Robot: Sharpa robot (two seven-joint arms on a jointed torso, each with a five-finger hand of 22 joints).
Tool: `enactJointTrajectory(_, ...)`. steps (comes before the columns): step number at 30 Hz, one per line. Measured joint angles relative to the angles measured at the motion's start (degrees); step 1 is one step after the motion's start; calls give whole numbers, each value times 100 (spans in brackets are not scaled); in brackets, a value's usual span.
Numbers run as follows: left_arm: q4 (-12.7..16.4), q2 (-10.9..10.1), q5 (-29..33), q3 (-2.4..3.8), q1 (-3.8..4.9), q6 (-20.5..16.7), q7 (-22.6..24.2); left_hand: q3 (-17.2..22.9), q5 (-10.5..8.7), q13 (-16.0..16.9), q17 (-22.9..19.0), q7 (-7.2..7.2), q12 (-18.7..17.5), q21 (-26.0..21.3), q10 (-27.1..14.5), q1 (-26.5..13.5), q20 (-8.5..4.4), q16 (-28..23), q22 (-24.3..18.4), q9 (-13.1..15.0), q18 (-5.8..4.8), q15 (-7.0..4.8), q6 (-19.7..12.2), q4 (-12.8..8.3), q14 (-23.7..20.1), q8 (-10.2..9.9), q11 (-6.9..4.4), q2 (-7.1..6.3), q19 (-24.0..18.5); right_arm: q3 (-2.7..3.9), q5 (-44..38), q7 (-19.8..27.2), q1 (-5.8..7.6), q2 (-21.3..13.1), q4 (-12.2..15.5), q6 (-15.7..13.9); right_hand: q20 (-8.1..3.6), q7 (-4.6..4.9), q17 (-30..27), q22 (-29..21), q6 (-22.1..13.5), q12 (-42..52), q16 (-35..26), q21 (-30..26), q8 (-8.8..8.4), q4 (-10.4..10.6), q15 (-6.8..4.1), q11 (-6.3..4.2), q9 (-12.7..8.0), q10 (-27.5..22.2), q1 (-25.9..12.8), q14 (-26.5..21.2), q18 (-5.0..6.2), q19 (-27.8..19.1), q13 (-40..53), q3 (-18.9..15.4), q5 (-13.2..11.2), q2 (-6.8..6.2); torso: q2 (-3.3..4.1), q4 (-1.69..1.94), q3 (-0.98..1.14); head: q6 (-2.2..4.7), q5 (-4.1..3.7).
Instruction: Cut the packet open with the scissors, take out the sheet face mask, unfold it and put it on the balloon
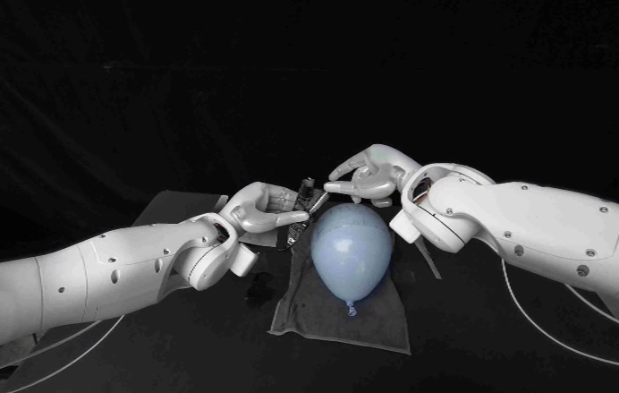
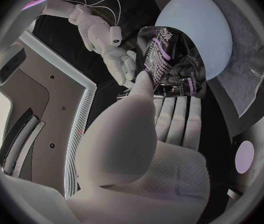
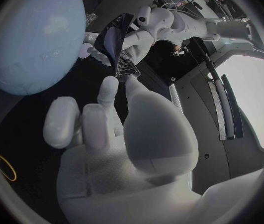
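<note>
My left hand pinches the glossy dark packet at the pale-blue balloon's eleven o'clock; I'd ease the empty, spread-fingered right hand onto its top.

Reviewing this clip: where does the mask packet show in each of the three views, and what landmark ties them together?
Head view: the packet stands between the two hands, beside the balloon's rounded end, held by the left hand.
Left wrist view: the packet is held by that hand, in front of the balloon.
Right wrist view: the packet is beyond the right hand, beside the balloon.
Shared landmark: the pale blue balloon.
</note>
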Motion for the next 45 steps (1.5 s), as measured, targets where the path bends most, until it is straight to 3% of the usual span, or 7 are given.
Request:
enactJointTrajectory(10, 21, 1, -18, 9, 0, -18, 17, 6, 0, 0, 0, 0, 0, 0, 0, 23, 0, 0, 0, 0, -38, 0, 0, -6, 0, -3, 0, -23, 0, -5, -96, -5, -51, 79, 124, 211, 21, 2, 131, 118, -3, 189, 116, 84, 0, -15, 0, 0, 28, 0, 91, 0, -1, 20, 210, -47, 0, 91, -1, -14, 0, -40, 15)
enactJointTrajectory(13, 21, 2, -19, 11, 0, -20, 20, 6, 0, 0, 0, 0, 0, 0, 0, 22, 0, 0, 0, -1, -38, 0, 0, -6, 0, -3, 0, -23, 0, -6, -125, -5, -61, 80, 173, 266, 21, -36, 175, 166, 41, 265, 160, 113, 46, -15, 0, 0, 51, 1, 143, 0, -1, 20, 282, -47, 0, 143, -1, -19, 2, -52, 16)
enactJointTrajectory(25, 22, 8, -22, 12, 0, -31, 24, 22, 0, 0, 0, 0, 0, 0, 0, 22, 0, -22, -6, -6, -40, 0, 0, -22, 0, -3, 0, -23, -1, -6, -184, -5, -82, 126, 114, 403, 10, -72, 269, 380, 341, 466, 332, 245, 196, -98, 0, -56, 132, 57, 547, -1, -3, 72, 544, 215, 0, 548, -7, -11, 5, -112, -12)
enactJointTrajectory(30, 50, 14, -22, 12, 0, -32, 24, 38, 0, 1, 0, 0, 0, 0, 0, 45, 0, -22, -6, -9, -41, 0, 0, -5, 0, -3, 0, -45, -1, -6, -199, -3, -113, 195, 38, 448, -22, -147, 286, 498, 542, 577, 422, 333, 297, -223, -2, -123, 171, 125, 704, 2, -3, 104, 674, 430, 0, 704, -7, -11, 4, -136, -16)
enactJointTrajectory(32, 73, 16, -22, 12, 0, -33, 24, 38, 0, 1, 0, 0, 0, 0, -1, 45, 0, -22, -7, -10, -41, 0, 0, -5, 0, -3, 1, -45, -1, -8, -214, -3, -127, 223, 8, 467, -50, -190, 284, 535, 642, 590, 436, 341, 354, -313, -49, -150, 196, 152, 769, 4, -85, 133, 706, 539, 0, 769, -7, -9, 4, -146, -18)
enactJointTrajectory(38, 119, 13, -24, 11, -1, -34, 24, 38, 0, 1, 0, 0, 0, 0, -21, 45, 0, -22, -12, -12, -41, 0, 0, -5, 0, -3, 20, -45, -1, -9, -279, -3, -146, 262, -63, 523, -73, -288, 271, 582, 904, 599, 470, 362, 496, -502, -100, -189, 275, 192, 833, 8, -87, 155, 726, 774, 0, 706, -7, -8, 0, -180, -26)
enactJointTrajectory(45, 124, 10, -25, 10, -1, -37, 24, 53, 0, 1, 0, 0, 0, 0, -20, 45, 0, -44, -12, -9, -41, 0, 0, -21, 0, -4, 20, -45, -1, -9, -359, 17, -154, 246, -77, 552, -172, -416, 266, 710, 1157, 540, 565, 449, 730, -745, -189, -330, 366, 289, 822, -17, -90, 209, 754, 1088, -16, 607, -5, -12, 0, -213, -27)
